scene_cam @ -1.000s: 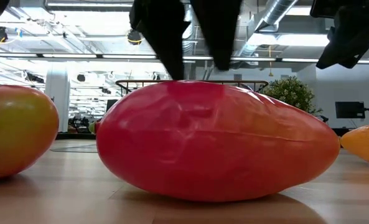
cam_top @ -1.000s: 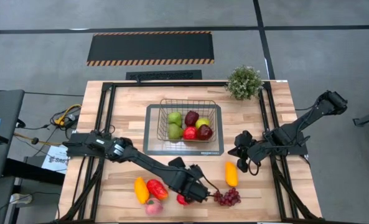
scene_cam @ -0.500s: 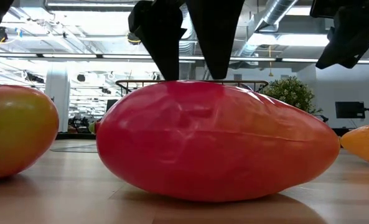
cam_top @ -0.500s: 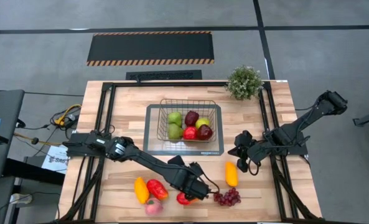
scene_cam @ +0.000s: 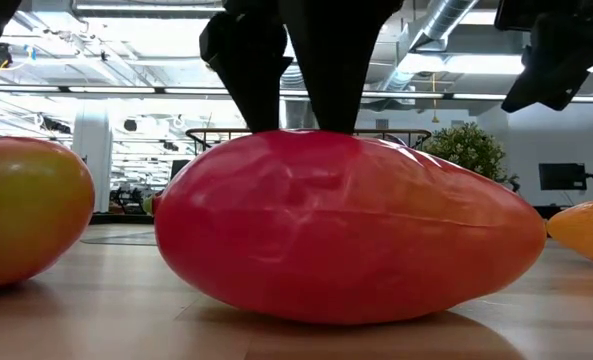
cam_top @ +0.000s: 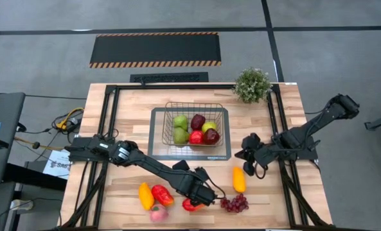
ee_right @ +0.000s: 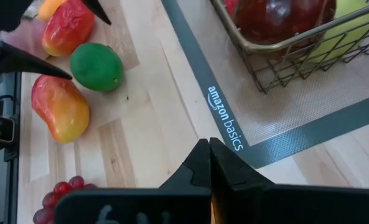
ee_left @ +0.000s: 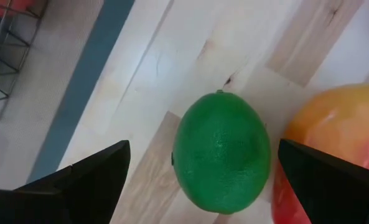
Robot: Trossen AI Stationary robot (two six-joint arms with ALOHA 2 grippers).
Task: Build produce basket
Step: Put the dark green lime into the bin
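A green lime (ee_left: 221,155) lies on the wooden table near its front edge, beside a red-orange mango (ee_left: 340,134). My left gripper (cam_top: 202,199) points down over the lime, open, one finger on each side of it with a gap to each. The gripper hides the lime in the high view. The wire basket (cam_top: 193,109) stands on a grey mat (cam_top: 158,151) at the table's middle and holds green, red, maroon and yellow produce. My right gripper (cam_top: 251,157) hangs shut above the table, right of the mat.
Loose produce lies along the front edge: a yellow-orange piece (cam_top: 146,196), a red one (cam_top: 162,194), a pink one (cam_top: 158,213), purple grapes (cam_top: 235,203) and an orange piece (cam_top: 239,179). A potted plant (cam_top: 252,85) stands at the far right.
My left gripper has sunk a little toward the lime. In the low view its fingertips now dip behind the red fruit's top.
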